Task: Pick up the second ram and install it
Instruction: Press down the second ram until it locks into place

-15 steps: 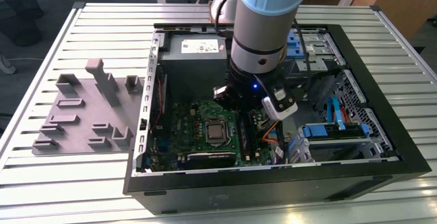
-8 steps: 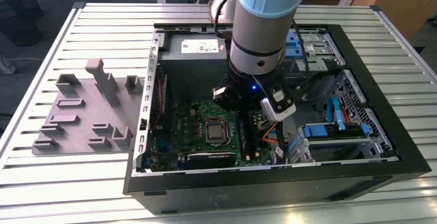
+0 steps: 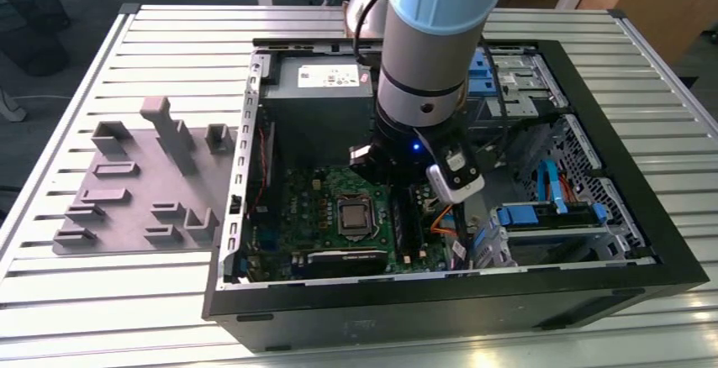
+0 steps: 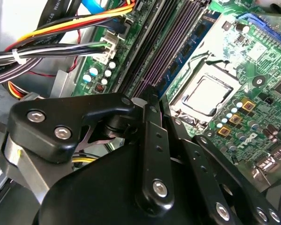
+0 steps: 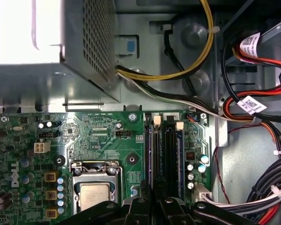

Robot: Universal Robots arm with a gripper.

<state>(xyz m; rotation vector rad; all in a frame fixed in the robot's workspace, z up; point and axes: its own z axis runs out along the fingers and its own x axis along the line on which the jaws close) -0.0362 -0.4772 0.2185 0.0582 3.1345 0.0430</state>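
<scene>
My gripper (image 3: 379,175) is down inside the open computer case (image 3: 449,297), over the black memory slots (image 5: 169,159) beside the processor socket (image 5: 96,194). The second ram (image 4: 187,51) is a thin blue-green stick with black chips. It stands on edge in the slot nearest the socket and runs straight in between my fingers. In both wrist views the gripper (image 4: 152,93) (image 5: 152,200) looks shut on the end of that stick (image 5: 149,154). Its lower edge is hidden by the slot. A similar blue edge (image 5: 180,159) shows on the slots' cable side.
Bundled cables (image 4: 61,47) (image 5: 267,187) crowd the slots' outer side. The silver power supply (image 5: 51,61) sits close beyond the board. Blue drive brackets (image 3: 550,212) fill the case on the exterior view's right. A grey holder tray (image 3: 134,191) lies on the slatted table on the exterior view's left.
</scene>
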